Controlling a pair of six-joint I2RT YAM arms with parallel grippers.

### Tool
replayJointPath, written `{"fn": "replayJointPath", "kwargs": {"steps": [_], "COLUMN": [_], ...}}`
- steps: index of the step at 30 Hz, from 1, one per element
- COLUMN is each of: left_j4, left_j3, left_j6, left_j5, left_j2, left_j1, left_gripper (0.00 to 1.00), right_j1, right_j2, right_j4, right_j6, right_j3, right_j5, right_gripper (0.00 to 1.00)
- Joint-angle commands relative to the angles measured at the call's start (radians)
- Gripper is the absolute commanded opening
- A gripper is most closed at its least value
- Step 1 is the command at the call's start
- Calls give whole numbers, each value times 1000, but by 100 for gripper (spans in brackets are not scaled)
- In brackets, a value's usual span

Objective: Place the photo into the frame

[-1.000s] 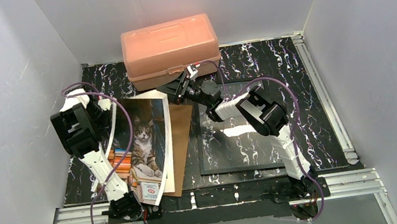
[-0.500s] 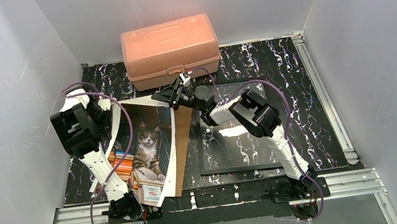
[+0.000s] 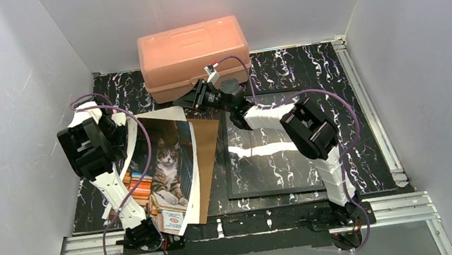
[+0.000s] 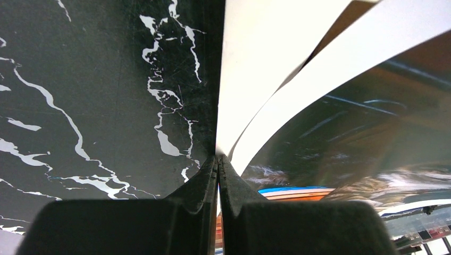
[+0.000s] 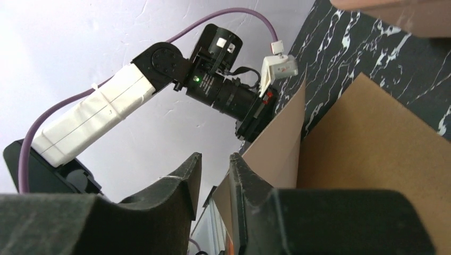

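The photo (image 3: 164, 167), a cat print, lies bowed on the left of the black mat. My left gripper (image 3: 123, 124) is shut on its upper left edge. In the left wrist view the left gripper (image 4: 218, 159) pinches the photo (image 4: 351, 143) next to a white sheet (image 4: 255, 69). My right gripper (image 3: 190, 102) hovers at the photo's upper right corner. In the right wrist view the right gripper (image 5: 215, 156) has a narrow gap with nothing in it. The photo's pale back (image 5: 282, 138) stands just beside one finger. The black frame (image 3: 276, 189) lies flat to the right.
A peach plastic box (image 3: 193, 53) stands at the back, just behind my right gripper. A brown backing board (image 3: 209, 162) lies under the photo's right edge, also seen as the board (image 5: 372, 159) in the right wrist view. White walls close in on both sides.
My right gripper swung left to the photo's top right corner, then drew back slightly, and its jaws narrowed. The photo has spread flatter and wider. My left gripper has kept its grip.
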Motion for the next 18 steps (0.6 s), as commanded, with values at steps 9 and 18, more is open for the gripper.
{"fn": "replayJointPath", "kwargs": {"steps": [9, 18], "left_j4": [70, 69], "left_j3": [-65, -62], "left_j6": [17, 14], "left_j5": [64, 74], "left_j2": [54, 50], "left_j1": [-11, -11], "left_gripper": [0, 0], "right_j1": [6, 9], "right_j2": [3, 23], "right_j4": [-278, -405], "right_j6": [-168, -238], "right_j3": [125, 124], "right_j5": [-48, -54], "right_gripper": [39, 47]}}
